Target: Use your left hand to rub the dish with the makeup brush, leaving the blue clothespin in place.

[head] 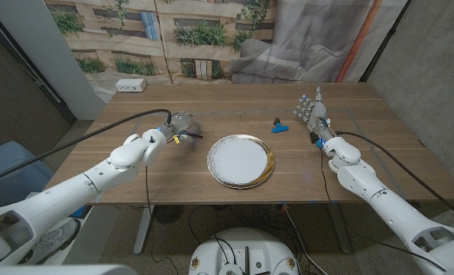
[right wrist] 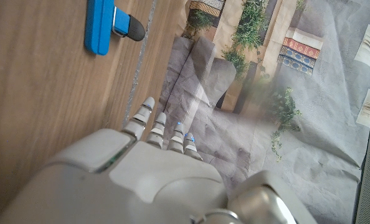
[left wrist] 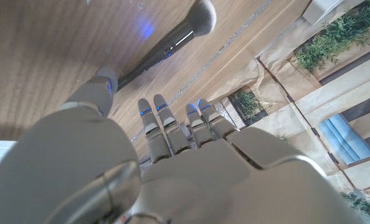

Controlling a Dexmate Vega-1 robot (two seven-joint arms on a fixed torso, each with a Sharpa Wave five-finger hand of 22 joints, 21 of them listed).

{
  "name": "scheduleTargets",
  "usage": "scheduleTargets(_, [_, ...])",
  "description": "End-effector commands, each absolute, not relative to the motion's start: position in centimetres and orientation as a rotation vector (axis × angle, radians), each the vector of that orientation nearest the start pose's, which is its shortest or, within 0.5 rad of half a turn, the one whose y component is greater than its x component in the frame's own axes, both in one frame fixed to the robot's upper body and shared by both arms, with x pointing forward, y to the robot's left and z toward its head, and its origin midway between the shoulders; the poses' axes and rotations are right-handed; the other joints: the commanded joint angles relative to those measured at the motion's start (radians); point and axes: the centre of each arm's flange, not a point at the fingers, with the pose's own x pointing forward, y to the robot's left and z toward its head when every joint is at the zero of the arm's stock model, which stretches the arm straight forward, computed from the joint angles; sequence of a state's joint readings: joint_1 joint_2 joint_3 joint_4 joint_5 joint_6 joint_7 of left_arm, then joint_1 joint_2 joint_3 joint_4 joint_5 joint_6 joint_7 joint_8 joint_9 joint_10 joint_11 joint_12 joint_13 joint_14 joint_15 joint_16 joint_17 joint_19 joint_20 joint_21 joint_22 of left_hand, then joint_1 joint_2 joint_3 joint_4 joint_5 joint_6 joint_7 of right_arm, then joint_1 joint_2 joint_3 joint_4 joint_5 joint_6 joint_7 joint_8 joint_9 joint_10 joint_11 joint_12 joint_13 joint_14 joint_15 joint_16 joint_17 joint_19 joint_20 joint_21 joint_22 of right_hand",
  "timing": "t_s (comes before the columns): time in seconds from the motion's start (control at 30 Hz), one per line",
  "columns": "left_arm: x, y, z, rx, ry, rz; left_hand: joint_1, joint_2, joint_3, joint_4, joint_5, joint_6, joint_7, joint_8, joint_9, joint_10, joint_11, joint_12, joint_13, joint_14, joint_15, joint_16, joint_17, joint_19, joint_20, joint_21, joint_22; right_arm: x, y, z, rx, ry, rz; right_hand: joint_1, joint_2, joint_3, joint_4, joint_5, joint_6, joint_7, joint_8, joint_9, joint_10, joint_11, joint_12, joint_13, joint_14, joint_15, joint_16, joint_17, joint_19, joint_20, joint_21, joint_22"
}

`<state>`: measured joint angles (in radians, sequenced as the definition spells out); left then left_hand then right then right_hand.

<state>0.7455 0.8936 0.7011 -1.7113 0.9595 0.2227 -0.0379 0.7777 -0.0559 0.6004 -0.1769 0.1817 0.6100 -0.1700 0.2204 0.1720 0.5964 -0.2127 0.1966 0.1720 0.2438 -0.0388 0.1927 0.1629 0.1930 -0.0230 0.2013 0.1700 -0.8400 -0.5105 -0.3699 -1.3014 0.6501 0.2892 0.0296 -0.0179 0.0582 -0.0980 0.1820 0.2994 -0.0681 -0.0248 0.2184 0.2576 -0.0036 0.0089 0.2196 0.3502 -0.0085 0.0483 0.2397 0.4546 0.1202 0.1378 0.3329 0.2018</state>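
Observation:
A round white dish with a gold rim (head: 267, 169) sits at the middle of the table, toward the front. The makeup brush (head: 192, 135) lies on the wood left of it; its dark handle and grey bristle head (left wrist: 172, 40) are plain in the left wrist view. My left hand (head: 168, 131) hovers right at the brush's handle end with its fingers (left wrist: 166, 124) stretched out and apart, not closed on it. The blue clothespin (head: 279, 127) lies beyond the dish to the right, also seen as (right wrist: 104, 25). My right hand (head: 312, 114) stands upright and open to the right of the clothespin.
A small white box (head: 131, 85) sits at the table's far left corner. Black cables (head: 97, 134) run along both arms over the table. A printed backdrop and grey cloth hang behind the far edge.

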Motion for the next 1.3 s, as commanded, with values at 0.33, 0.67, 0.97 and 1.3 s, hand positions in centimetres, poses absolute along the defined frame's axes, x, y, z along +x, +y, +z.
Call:
scheduleTargets(0.33, [62.2, 25.3, -1.7, 1.857, -0.52, 0.132, 0.031, 0.028, -0.023, 0.001, -0.004, 0.091, 0.0, 0.006, 0.001, 0.09, -0.004, 0.005, 0.0, 0.058, -0.123, 0.004, 0.002, 0.035, -0.001, 0.005, 0.004, 65.3, -29.0, -2.7, 0.042, -0.594, 0.207, -0.004, 0.106, -0.002, 0.008, 0.006, -0.008, 0.0, 0.005, 0.003, -0.005, 0.002, 0.006, 0.005, 0.0, 0.009, 0.008, 0.003, -0.001, 0.005, 0.006, 0.006])
scheduleTargets(0.67, [62.5, 24.8, -1.8, 1.843, -0.555, 0.137, 0.048, 0.05, -0.04, 0.0, -0.005, 0.18, -0.015, 0.004, 0.0, 0.156, -0.008, 0.004, 0.002, 0.1, -0.133, 0.001, 0.002, 0.068, -0.011, 0.007, 0.004, 65.3, -29.0, -2.7, 0.041, -0.594, 0.207, -0.004, 0.106, -0.002, 0.008, 0.006, -0.01, 0.001, 0.004, 0.003, -0.005, 0.003, 0.006, 0.004, 0.0, 0.009, 0.008, 0.003, -0.001, 0.005, 0.006, 0.006])
scheduleTargets(0.97, [62.8, 24.6, -1.7, 1.832, -0.578, 0.162, 0.076, 0.073, -0.054, -0.003, -0.005, 0.266, -0.012, -0.002, -0.001, 0.232, -0.009, 0.006, 0.003, 0.136, -0.144, -0.002, 0.003, 0.104, -0.017, 0.011, 0.005, 65.3, -29.0, -2.7, 0.042, -0.594, 0.207, -0.004, 0.106, -0.002, 0.008, 0.006, -0.008, 0.001, 0.005, 0.003, -0.004, 0.004, 0.006, 0.004, 0.0, 0.007, 0.008, 0.003, -0.001, 0.005, 0.006, 0.006])
scheduleTargets(1.3, [63.2, 24.7, -2.3, 1.823, -0.571, 0.177, 0.104, 0.082, -0.073, -0.005, -0.006, 0.33, -0.006, -0.015, 0.0, 0.331, -0.01, 0.013, 0.005, 0.187, -0.135, -0.001, 0.003, 0.14, -0.023, 0.014, 0.005, 65.3, -29.0, -2.7, 0.042, -0.594, 0.207, -0.004, 0.106, -0.003, 0.008, 0.006, -0.008, 0.0, 0.005, 0.003, -0.005, 0.002, 0.006, 0.004, 0.0, 0.009, 0.008, 0.002, -0.001, 0.005, 0.006, 0.006])
